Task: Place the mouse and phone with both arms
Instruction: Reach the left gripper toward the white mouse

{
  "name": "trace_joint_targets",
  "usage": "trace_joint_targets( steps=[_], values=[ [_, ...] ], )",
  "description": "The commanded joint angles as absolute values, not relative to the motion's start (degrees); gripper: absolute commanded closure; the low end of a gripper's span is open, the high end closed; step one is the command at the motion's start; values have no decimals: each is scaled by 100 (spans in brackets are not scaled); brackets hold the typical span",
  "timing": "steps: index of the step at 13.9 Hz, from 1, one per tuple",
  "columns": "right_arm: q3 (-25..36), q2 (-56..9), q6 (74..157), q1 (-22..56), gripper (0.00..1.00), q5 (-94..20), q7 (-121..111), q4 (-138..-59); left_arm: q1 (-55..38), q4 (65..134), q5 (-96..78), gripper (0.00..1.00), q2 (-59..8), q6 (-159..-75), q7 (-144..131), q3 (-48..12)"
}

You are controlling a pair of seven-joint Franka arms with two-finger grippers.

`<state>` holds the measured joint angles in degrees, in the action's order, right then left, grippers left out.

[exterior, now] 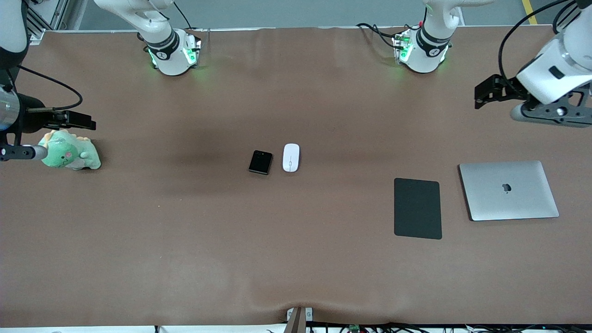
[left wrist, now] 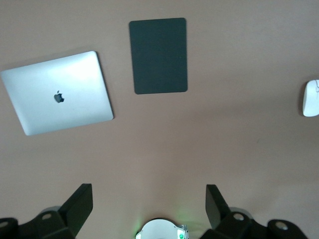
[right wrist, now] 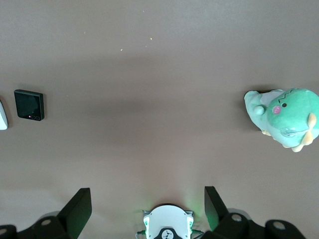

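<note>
Mid-table, phone [exterior: 260, 162] beside mouse [exterior: 291, 157]; both arms' fingers released — left gripper [left wrist: 148, 205], right gripper [right wrist: 147, 204].

- My front camera looks down from high across the table [exterior: 185, 259], facing my bases.
- My left wrist camera looks down from well above; it shares the laptop [left wrist: 60, 92], the pad [left wrist: 158, 56] and the mouse [left wrist: 311, 98] with the front camera.
- My right wrist camera, likewise high, shares the phone [right wrist: 29, 104] and the plush toy [right wrist: 285, 117].

Robotics lab: two bench-mounted arms [exterior: 166, 51], loose cabling [exterior: 379, 30].
</note>
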<state>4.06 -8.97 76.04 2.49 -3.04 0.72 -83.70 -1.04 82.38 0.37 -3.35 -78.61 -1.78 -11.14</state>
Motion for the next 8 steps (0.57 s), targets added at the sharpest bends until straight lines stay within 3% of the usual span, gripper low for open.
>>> trace_joint_targets(
  steps=[1, 8],
  values=[
    [404, -765, 7944, 351, 0, -386, 377, -8788, -429, 7875, -122, 0, -798, -7918, -596, -1160],
    [404, -765, 8042, 360, 0, -413, 456, -8833, -1431, 7831, -765, 0, -1809, -8797, -1600, -1160]
  ],
)
